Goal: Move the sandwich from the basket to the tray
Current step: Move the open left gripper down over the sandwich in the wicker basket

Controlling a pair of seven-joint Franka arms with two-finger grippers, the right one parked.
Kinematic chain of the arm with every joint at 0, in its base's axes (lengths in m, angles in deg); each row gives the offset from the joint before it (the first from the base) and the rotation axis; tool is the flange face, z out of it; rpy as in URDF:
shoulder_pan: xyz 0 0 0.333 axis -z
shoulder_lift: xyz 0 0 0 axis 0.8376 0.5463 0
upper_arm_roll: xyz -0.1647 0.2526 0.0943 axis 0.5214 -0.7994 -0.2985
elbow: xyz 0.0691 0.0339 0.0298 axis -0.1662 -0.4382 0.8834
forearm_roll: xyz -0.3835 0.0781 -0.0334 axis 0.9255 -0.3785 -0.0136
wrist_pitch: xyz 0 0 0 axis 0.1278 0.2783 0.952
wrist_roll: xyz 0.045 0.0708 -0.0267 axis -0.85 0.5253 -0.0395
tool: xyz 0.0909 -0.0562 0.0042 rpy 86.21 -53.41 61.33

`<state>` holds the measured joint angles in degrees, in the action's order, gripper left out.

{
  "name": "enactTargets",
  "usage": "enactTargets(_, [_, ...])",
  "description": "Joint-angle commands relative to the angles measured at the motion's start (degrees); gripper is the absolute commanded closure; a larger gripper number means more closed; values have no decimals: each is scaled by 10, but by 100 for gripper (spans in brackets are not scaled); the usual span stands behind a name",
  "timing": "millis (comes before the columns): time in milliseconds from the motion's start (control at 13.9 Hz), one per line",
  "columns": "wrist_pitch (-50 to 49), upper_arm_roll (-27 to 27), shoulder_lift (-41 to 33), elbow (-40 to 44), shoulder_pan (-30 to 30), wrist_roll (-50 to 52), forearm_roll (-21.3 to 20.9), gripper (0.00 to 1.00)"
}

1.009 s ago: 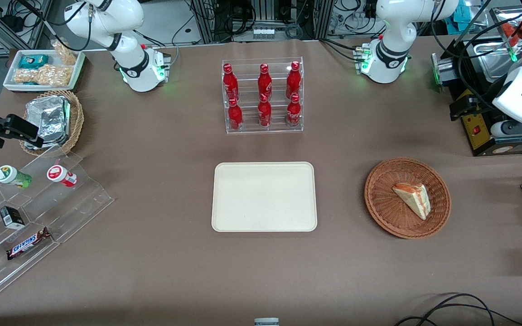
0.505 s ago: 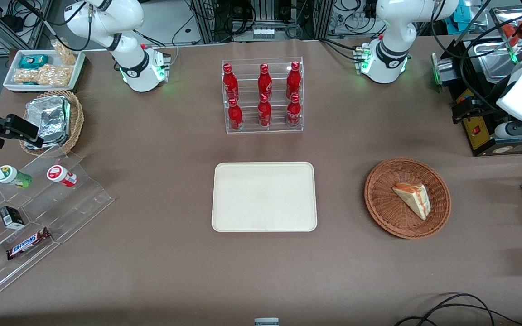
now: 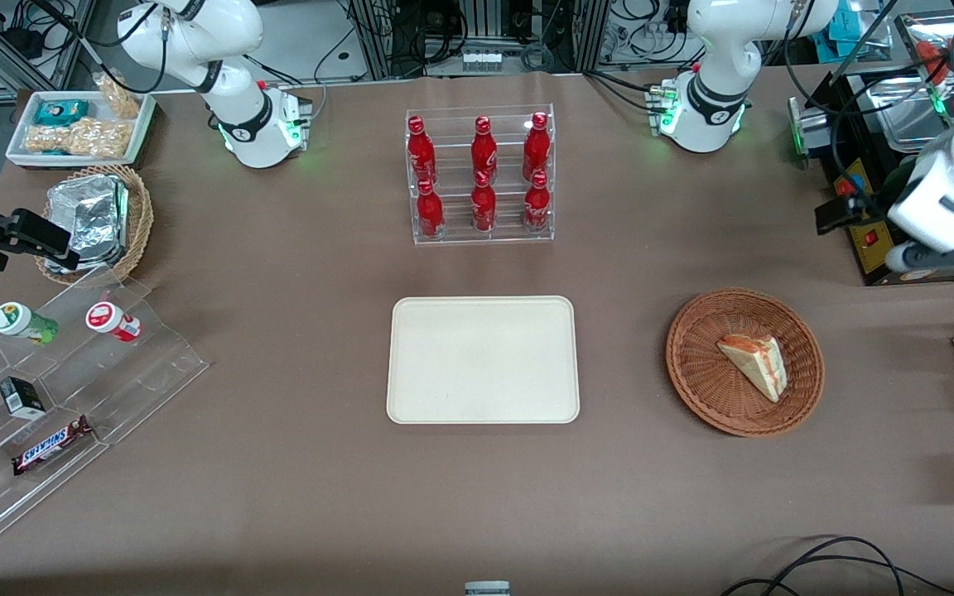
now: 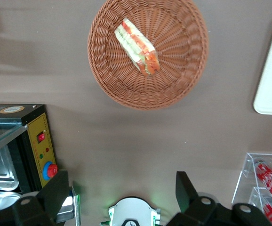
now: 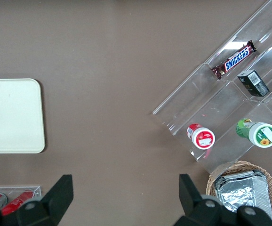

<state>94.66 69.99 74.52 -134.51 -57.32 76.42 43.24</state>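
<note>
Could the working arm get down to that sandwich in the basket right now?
Probably yes. The sandwich lies uncovered in the basket, nothing on or over it. The gripper hangs open, high above the table, nearer to the front camera than the basket.

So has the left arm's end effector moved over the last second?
Yes. In the front view the end effector has shifted slightly downward, against the fixed yellow control box. It is open, nearer to the camera than the basket.

Even overhead light fell on the table [image 3: 278, 463]; shadows stayed soft, and my gripper [image 4: 122, 197] showed dark, its fingers apart.
</note>
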Motion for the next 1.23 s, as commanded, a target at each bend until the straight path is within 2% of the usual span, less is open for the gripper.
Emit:
enactTargets(0, [40,-7,69,-3,-6,3,-3,0])
enactTargets(216, [145,-8,85,-68,-16,9,-3,0])
enactTargets(432, [224,-8,93,-120,-16,137,-4,0])
enactTargets(793, [314,-7,144,-122,-11,408,-4,0])
enactTargets(1009, [365,-7,175,-122,-10,493,-3,0])
enactTargets(1153, [389,-6,191,-123,-10,507,2,0])
